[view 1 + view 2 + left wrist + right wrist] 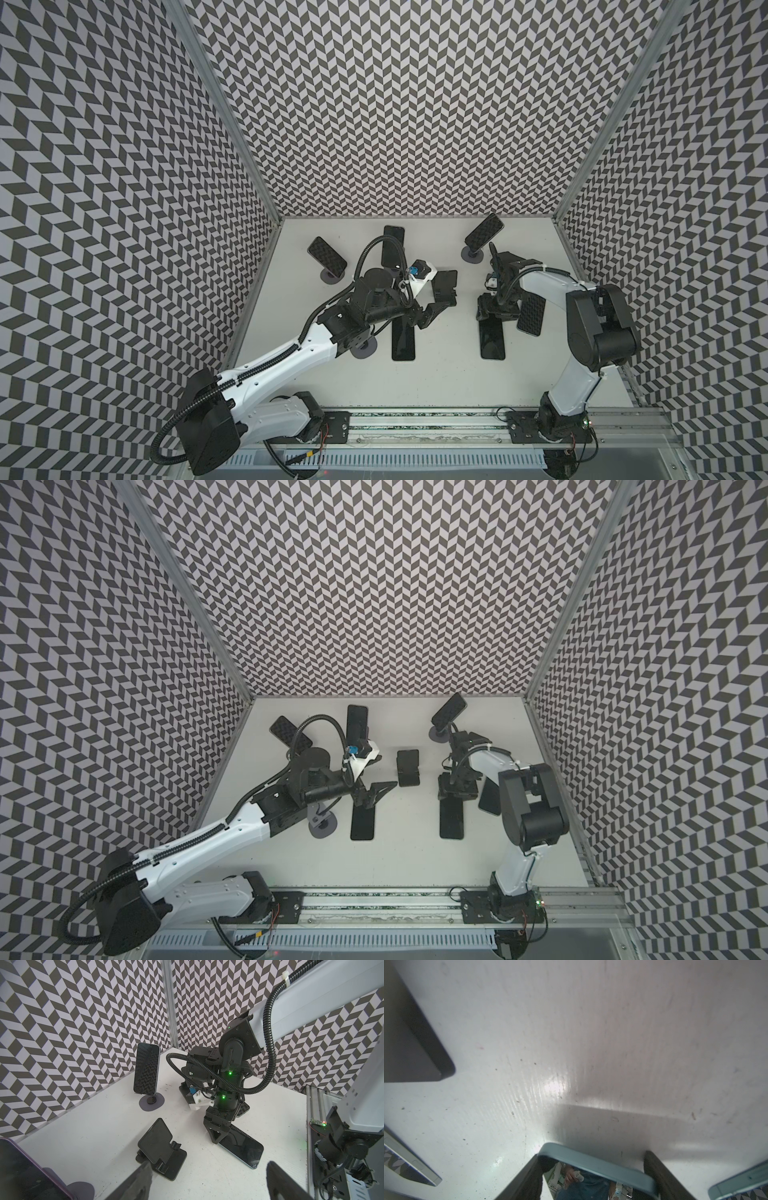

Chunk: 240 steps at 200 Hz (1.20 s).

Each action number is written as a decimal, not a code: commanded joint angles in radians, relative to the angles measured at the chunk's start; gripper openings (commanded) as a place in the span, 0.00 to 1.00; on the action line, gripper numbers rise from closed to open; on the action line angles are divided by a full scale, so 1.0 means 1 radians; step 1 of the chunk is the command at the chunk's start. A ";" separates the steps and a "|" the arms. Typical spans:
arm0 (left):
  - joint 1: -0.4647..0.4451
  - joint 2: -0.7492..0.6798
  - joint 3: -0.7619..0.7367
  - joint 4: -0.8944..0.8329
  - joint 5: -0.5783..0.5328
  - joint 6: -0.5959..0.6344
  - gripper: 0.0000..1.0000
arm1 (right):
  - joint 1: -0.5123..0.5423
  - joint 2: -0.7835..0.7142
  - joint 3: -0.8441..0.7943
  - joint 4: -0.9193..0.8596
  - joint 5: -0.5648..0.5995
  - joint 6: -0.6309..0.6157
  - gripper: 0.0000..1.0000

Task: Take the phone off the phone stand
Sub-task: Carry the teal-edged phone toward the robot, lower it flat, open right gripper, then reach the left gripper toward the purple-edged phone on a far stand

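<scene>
The right gripper (591,1156) sits closest in the right wrist view. Its dark fingers (525,1180) press against both long edges of the pale-blue phone (598,1164) and pinch it at one end. In both top views this phone lies flat on the white table (436,374), well apart from the black folding phone stand (444,286) (which is empty, near the middle). The left gripper (374,791) is spread and holds nothing. It is high above the table, and only in the top views does it overlap the far end of a second phone (362,825) that also lies flat.

Left pincer (207,1169) wide, right pincer (592,1157) tight
</scene>
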 commanded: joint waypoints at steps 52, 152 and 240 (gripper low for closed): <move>-0.006 0.001 0.030 -0.013 -0.004 0.016 0.86 | -0.005 0.017 0.002 0.026 0.059 0.001 0.66; -0.005 -0.006 0.037 -0.023 0.004 0.000 0.86 | -0.005 -0.026 -0.028 0.044 0.074 0.011 0.80; -0.006 -0.011 0.040 -0.017 -0.002 -0.005 0.86 | -0.004 -0.116 -0.017 0.045 0.040 0.036 0.84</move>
